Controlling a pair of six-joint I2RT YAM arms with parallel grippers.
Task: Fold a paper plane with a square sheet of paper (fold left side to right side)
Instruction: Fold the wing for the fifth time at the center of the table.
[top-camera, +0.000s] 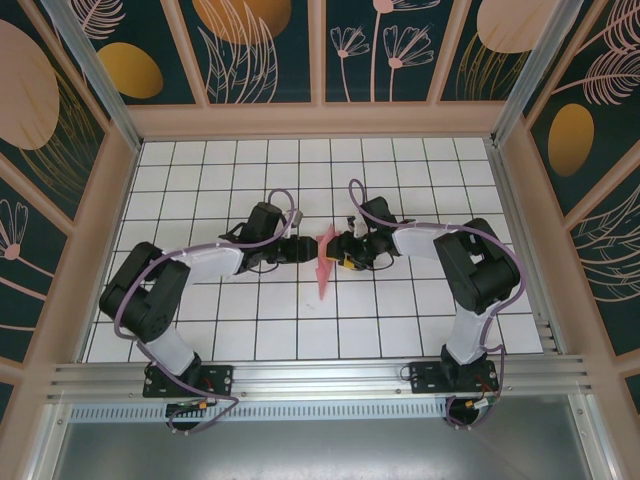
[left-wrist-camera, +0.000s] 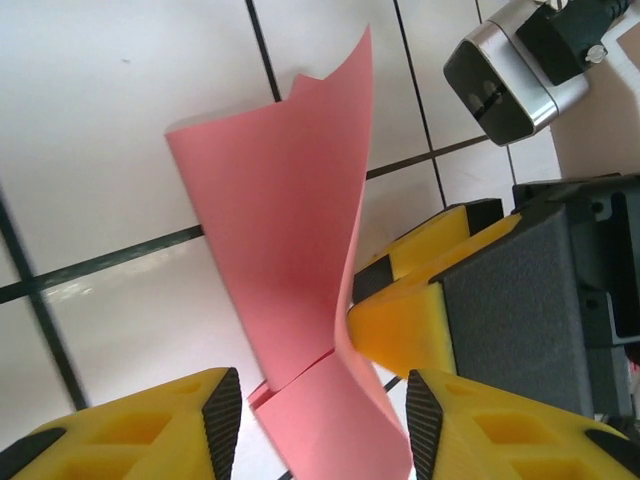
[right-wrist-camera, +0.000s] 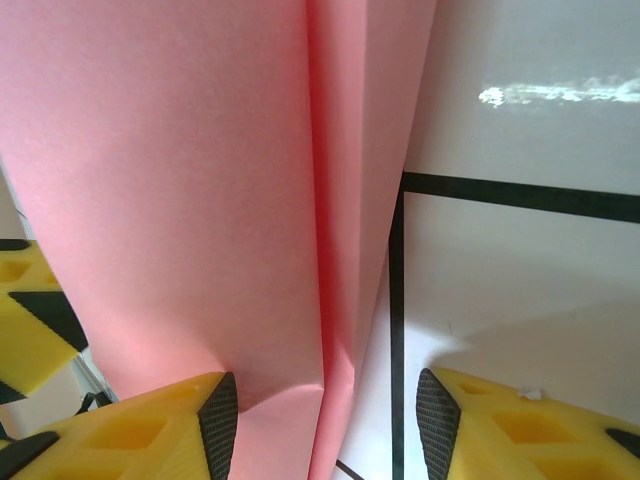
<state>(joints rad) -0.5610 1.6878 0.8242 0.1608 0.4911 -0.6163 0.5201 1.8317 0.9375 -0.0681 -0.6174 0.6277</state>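
The salmon-pink paper plane (top-camera: 324, 262) stands up off the grid table (top-camera: 400, 320) near its centre. The left gripper (left-wrist-camera: 318, 425) and right gripper (right-wrist-camera: 322, 420) both stand part open around it. Whether any finger presses the paper is unclear.

Paper plane (right-wrist-camera: 180, 180) was cropped top and bottom in right wrist view, bottom cropped in left wrist view; overhead, folds were too small to tell.

No readable text from my seat.
I find no letters, numbers or labels on the pink paper (left-wrist-camera: 290, 250), the tiled surface (top-camera: 400, 300) or the patterned walls (top-camera: 260, 50).
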